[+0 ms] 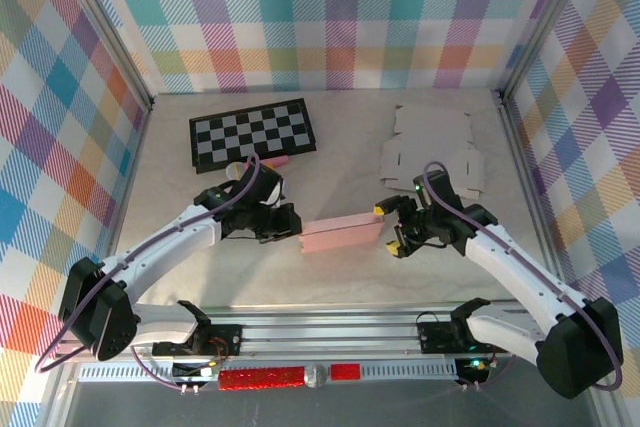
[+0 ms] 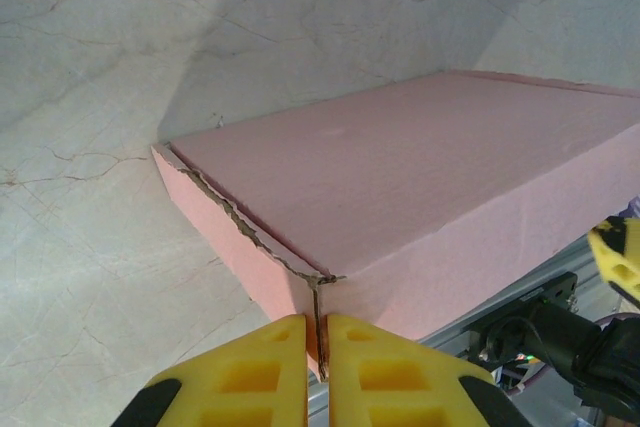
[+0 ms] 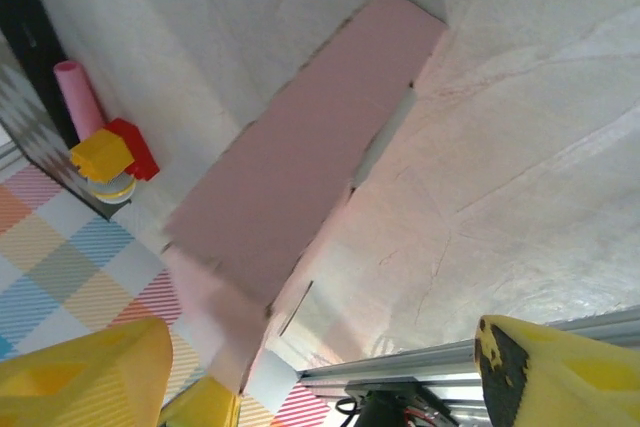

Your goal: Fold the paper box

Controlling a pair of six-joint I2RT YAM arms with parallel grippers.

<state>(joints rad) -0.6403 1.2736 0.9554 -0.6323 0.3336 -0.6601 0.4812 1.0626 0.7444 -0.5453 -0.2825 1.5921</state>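
Observation:
The pink paper box (image 1: 340, 234) is held folded up above the middle of the table, its long side running left to right. My left gripper (image 1: 293, 226) is at the box's left end. In the left wrist view its yellow fingers (image 2: 250, 372) are shut on a thin corner seam of the box (image 2: 420, 187), whose edge looks torn. My right gripper (image 1: 388, 229) stands open at the box's right end, one fingertip on each side of that end. The right wrist view has the box (image 3: 300, 167) ahead of its wide-apart fingers (image 3: 85, 367), which hold nothing.
A black-and-white checkerboard (image 1: 252, 133) lies at the back left, with a pink cylinder (image 3: 75, 92) and yellow and red blocks (image 3: 108, 152) by its near edge. A flat unfolded grey cardboard blank (image 1: 430, 152) lies at the back right. The metal rail (image 1: 330, 332) runs along the near edge.

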